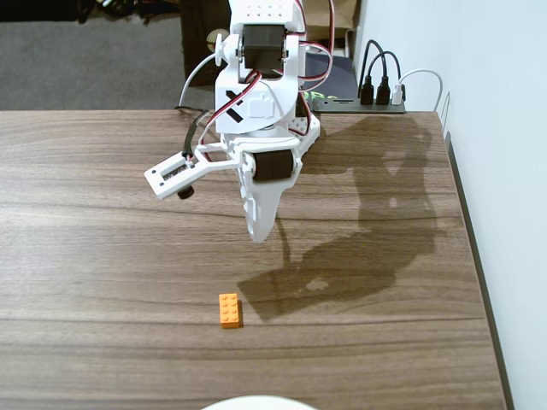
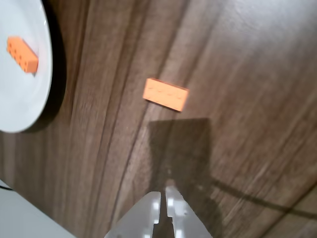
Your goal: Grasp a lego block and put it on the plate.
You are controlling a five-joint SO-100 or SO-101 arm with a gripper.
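While seemingly shut, fingers (image 2: pixel 166 198) above lego block (image 2: pixel 166 94).

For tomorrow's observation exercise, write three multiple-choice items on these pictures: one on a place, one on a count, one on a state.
1. Where is the brick that is not on the table?
A. on the plate
B. in the gripper
C. on the floor

2. How many orange bricks show in the wrist view?
A. one
B. two
C. four

3. The gripper is
A. shut and empty
B. shut on a brick
C. wide open

Key:
1 A, one brick lies on the white plate.
2 B, another brick lies on the bare table.
3 A, the gripper has its fingers together, nothing between.
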